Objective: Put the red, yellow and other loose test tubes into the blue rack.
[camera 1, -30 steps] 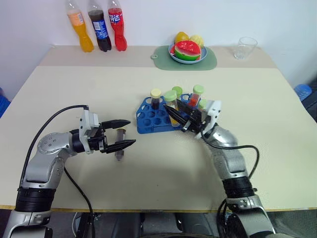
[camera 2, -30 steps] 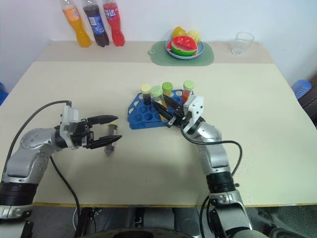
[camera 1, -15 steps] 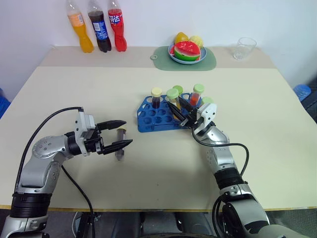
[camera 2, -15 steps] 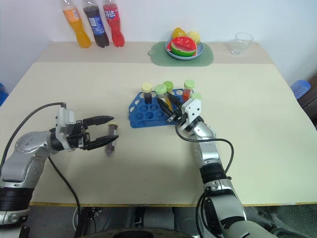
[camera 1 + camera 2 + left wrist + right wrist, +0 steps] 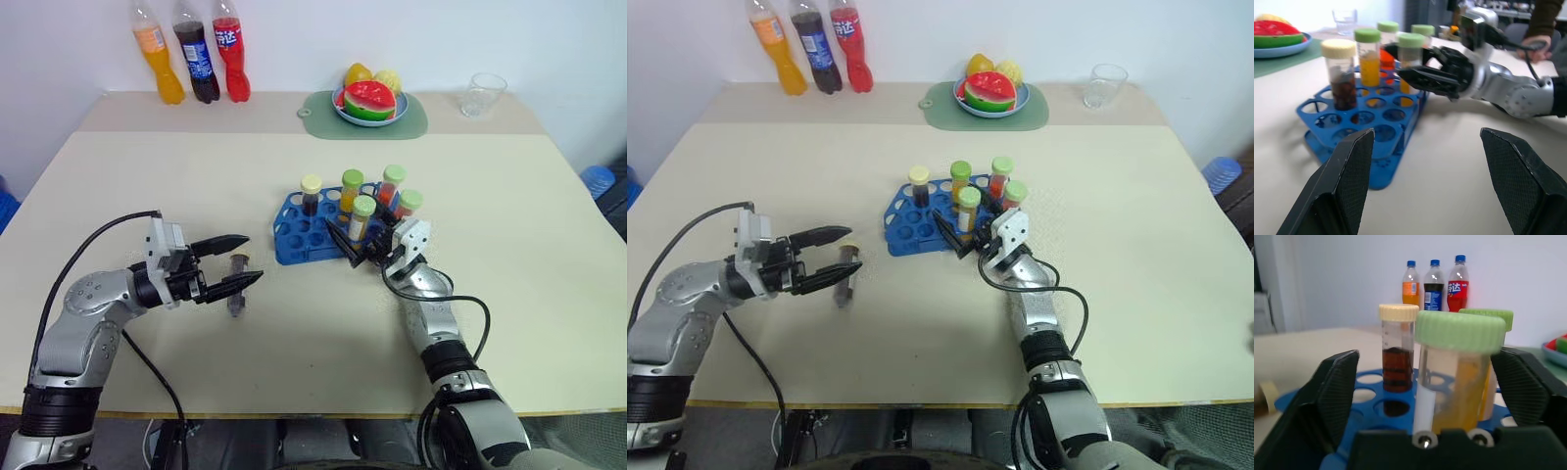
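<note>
The blue rack (image 5: 302,235) sits mid-table with several capped test tubes upright in it: a dark one with a cream cap (image 5: 311,194), a yellow one (image 5: 351,190) and a red one (image 5: 392,186). A second yellow, green-capped tube (image 5: 362,217) stands in the near row. My right gripper (image 5: 355,245) is open, one finger on each side of that tube (image 5: 1459,382) without touching it. A loose dark tube (image 5: 238,284) lies on the table to the left. My left gripper (image 5: 238,262) hovers open just over it, its fingers (image 5: 1347,166) wide apart.
Three soda bottles (image 5: 191,64) stand at the far left edge. A plate of fruit (image 5: 370,103) on a green mat and a clear glass (image 5: 487,93) sit at the back. A person's hand (image 5: 1535,41) shows beyond the table.
My right gripper has sunk a little and opened, letting go of the yellow tube, which now stands upright in the rack. The left gripper has stayed put.
</note>
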